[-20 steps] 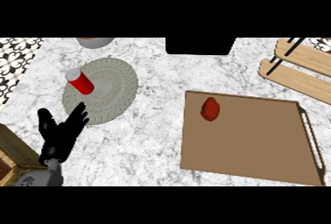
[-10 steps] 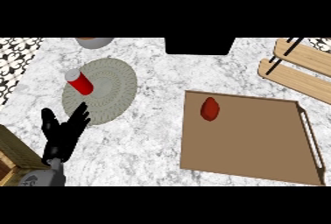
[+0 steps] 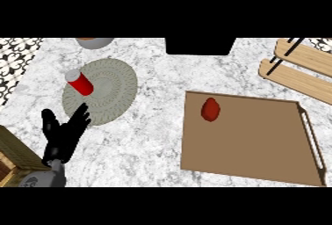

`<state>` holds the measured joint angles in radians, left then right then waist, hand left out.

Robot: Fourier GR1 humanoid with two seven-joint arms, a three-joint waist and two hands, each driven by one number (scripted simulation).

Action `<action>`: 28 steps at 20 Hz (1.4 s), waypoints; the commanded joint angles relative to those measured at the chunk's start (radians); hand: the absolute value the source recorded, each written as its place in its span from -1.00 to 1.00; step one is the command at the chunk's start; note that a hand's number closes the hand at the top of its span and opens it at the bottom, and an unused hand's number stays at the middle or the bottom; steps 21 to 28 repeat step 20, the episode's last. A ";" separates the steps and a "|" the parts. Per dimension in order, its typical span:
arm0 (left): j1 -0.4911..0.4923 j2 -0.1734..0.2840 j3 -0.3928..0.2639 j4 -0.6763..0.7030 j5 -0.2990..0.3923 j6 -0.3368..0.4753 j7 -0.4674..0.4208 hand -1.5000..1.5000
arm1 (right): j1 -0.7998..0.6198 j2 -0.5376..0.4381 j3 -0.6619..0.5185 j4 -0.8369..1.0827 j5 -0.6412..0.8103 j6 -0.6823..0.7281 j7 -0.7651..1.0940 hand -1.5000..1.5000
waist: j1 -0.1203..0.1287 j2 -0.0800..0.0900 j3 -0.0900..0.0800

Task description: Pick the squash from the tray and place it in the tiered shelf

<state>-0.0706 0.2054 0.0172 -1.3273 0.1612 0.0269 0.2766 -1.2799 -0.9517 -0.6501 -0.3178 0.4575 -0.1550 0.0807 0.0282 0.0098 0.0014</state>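
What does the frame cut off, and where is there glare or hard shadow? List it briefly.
Head view: the light is even, with no glare on the counter or the tray, and no hard shadow under the squash. Head view's edges crop the tiered shelf at right and a grey bowl at top. The left hand shows whole, open.
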 commanded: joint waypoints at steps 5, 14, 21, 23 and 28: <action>0.013 -0.005 0.006 -0.028 -0.006 0.013 0.007 0.00 | 0.032 -0.097 -0.037 -0.020 -0.011 -0.178 0.064 -1.00 | -0.007 -0.003 -0.001; 0.004 0.019 0.040 -0.008 0.016 -0.017 0.012 0.00 | 0.185 -0.288 -0.194 0.012 -0.162 -0.085 0.012 -1.00 | -0.020 -0.005 0.000; 0.080 0.010 0.014 -0.066 -0.003 -0.028 -0.002 0.00 | 0.310 -0.401 -0.252 0.047 -0.243 0.098 -0.009 -1.00 | -0.017 -0.007 0.001; 0.080 0.010 0.014 -0.066 -0.003 -0.028 -0.002 0.00 | 0.310 -0.401 -0.252 0.047 -0.243 0.098 -0.009 -1.00 | -0.017 -0.007 0.001; 0.080 0.010 0.014 -0.066 -0.003 -0.028 -0.002 0.00 | 0.310 -0.401 -0.252 0.047 -0.243 0.098 -0.009 -1.00 | -0.017 -0.007 0.001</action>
